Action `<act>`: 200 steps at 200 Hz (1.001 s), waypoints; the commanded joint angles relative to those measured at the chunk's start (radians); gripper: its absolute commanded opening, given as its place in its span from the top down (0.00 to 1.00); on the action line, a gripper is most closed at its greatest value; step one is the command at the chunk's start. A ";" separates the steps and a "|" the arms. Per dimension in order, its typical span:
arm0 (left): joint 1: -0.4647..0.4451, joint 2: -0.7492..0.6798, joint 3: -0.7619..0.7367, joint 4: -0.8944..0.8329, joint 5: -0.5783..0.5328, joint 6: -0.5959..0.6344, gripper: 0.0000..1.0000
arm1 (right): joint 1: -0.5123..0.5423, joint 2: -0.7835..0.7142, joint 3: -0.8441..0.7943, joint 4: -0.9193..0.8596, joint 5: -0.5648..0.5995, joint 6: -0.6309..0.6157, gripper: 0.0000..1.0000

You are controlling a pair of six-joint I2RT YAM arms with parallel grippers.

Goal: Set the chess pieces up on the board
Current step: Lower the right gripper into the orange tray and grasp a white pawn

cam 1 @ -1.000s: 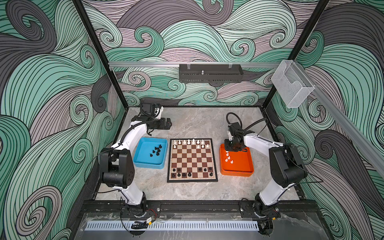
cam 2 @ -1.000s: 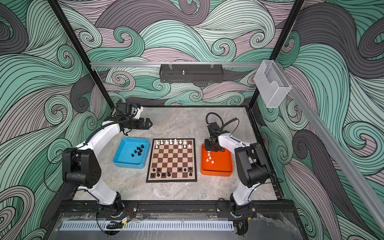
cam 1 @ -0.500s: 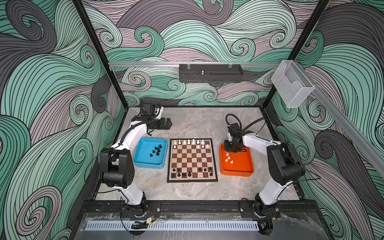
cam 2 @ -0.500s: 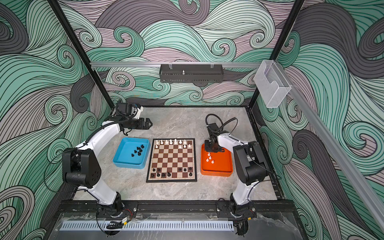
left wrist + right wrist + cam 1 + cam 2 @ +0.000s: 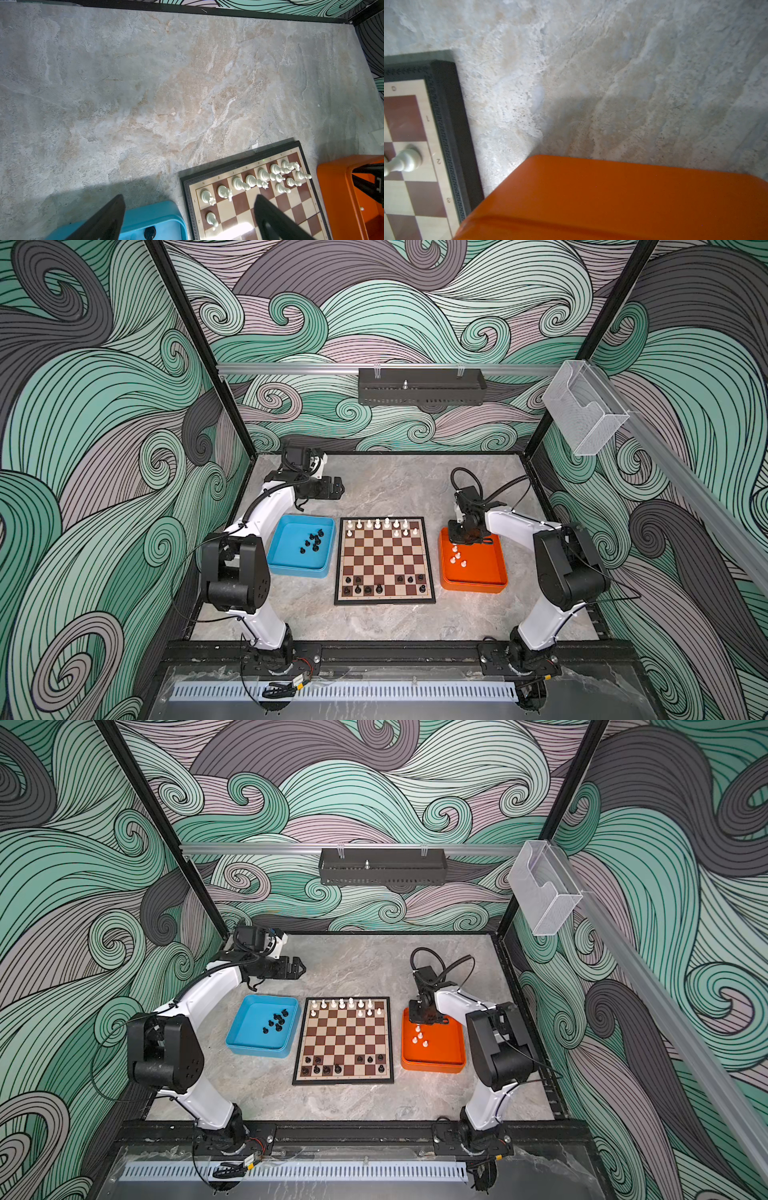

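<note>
The board (image 5: 384, 560) lies mid-table, seen in both top views. White chess pieces (image 5: 377, 524) stand along its far rows and black ones (image 5: 368, 590) along its near rows. More black pieces (image 5: 313, 540) lie in the blue tray (image 5: 286, 568), and four white pieces (image 5: 457, 556) lie in the orange tray (image 5: 494, 572). My right gripper (image 5: 469, 537) points down into the orange tray's far end, just beyond those white pieces; its fingers are hidden. My left gripper (image 5: 189, 197) is open and empty, hovering beyond the blue tray's far edge.
In the right wrist view the orange tray's wall (image 5: 612, 197) fills the lower part, beside the board's corner (image 5: 446, 124) and a white pawn (image 5: 404, 161). Bare marble table stretches behind the board. Black frame posts stand at the table's back corners.
The right arm's elbow has shifted slightly left while its gripper stays at the orange tray's far end. The left arm has not moved.
</note>
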 commanded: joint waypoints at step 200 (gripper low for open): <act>0.010 0.014 0.044 -0.026 0.029 -0.019 0.01 | 0.009 -0.043 0.009 -0.015 0.011 0.009 0.80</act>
